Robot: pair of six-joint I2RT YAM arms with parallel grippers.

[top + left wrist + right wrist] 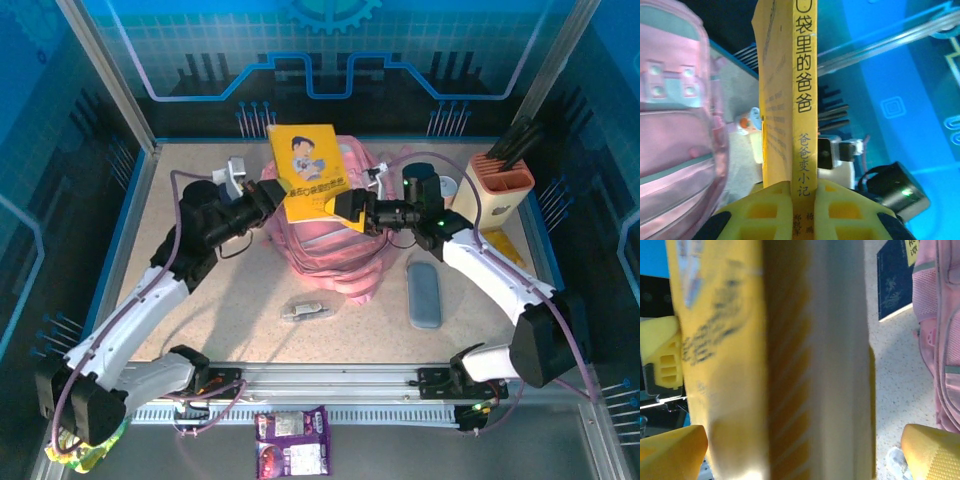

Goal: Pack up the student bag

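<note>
A: Where's the bag [330,262]?
B: Middle of the table [220,300], beneath the book [308,170]. Looks soft and floppy (take a strap or rim). Left fingers [760,210] pinch the book; right fingers [675,450] are spread.

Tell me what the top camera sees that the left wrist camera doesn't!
From the top you get the yellow book with its cartoon cover, a grey pencil case, a pen holder and purple snack packs. The left wrist view gives the writing down the book's spine, pinched by the left gripper. Both show the yellow book and the pink student bag.
</note>
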